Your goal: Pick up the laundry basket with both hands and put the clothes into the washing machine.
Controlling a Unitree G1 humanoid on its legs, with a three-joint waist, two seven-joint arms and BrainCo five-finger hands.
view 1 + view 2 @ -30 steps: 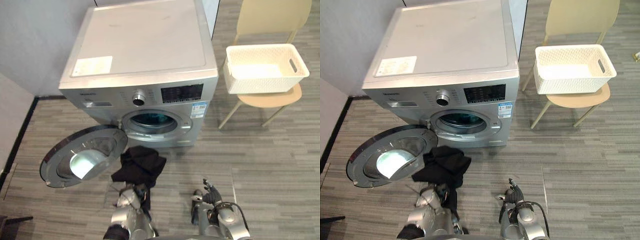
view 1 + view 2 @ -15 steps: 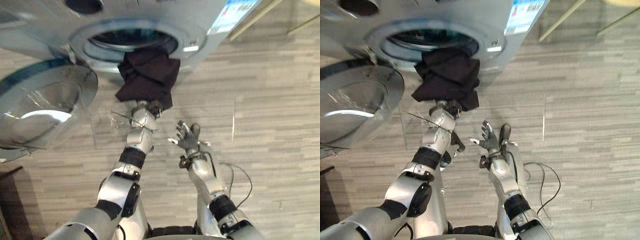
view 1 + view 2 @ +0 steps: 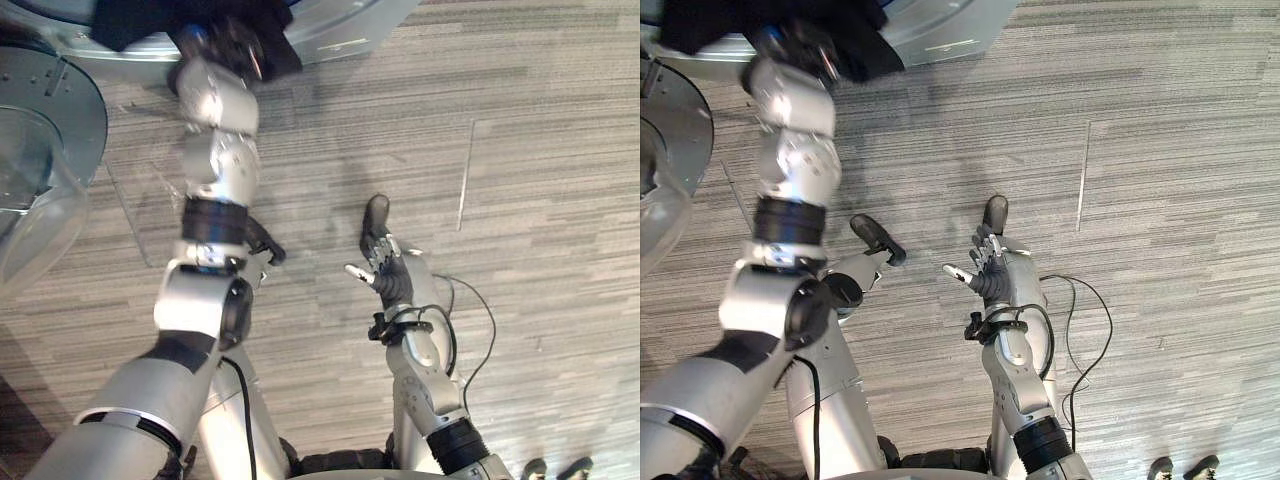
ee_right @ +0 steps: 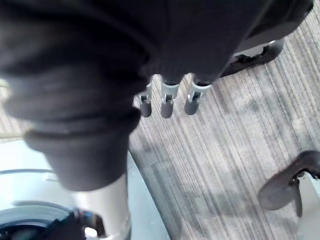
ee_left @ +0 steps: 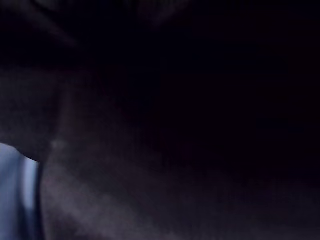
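While the head camera has tipped down toward the floor (image 3: pixel 540 150) over the last second, shifting the whole scene, one real change stands apart from that shift.

Item: black garment (image 3: pixel 128 24). A second ago it hung low before the washing machine (image 3: pixel 345 22), below the drum opening; half a second ago it lay against the opening's lower lip. Now it sits at the far left, bunched against the machine's silver front. Whether it has passed the lip into the drum cannot be told.

Item: machine door (image 3: pixel 45 130). Swung open at the left, beside the left arm.

Item: left hand (image 3: pixel 228 52). Arm stretched almost straight, far forward to the machine, far more extended than a second ago. The hand is buried in the dark cloth, which also covers its wrist view; the state of its fingers cannot be told.

Item: right hand (image 3: pixel 386 272). Held near the body over bare floor, well apart from garment and machine, forearm raised. Its fingers (image 4: pixel 167 97) are straight and spread, the thumb out to the side, holding nothing.

Assessment: loading appears well advanced for this piece. Judged remaining: push the cloth fully inside, then release.
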